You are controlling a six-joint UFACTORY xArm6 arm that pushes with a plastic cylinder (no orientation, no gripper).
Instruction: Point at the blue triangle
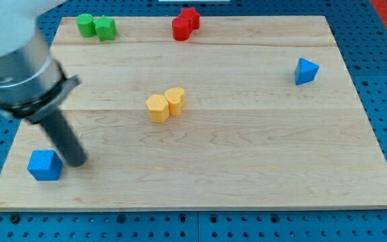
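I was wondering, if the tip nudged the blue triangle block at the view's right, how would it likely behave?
The blue triangle looks rigid and small, so it would probably slide rather than deform. It seems to sit on a flat face on the smooth wooden board, so rolling looks unlikely. An off-centre push against its angled sides may spin it. My tip is far away, beside the blue cube.

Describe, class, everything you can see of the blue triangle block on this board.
The blue triangle is a small, solid-looking, matte blue wedge with a pointed top. It sits flat on the wooden board near the view's right edge, upper part, alone and touching nothing else. My tip is far away at the view's lower left, beside the blue cube.
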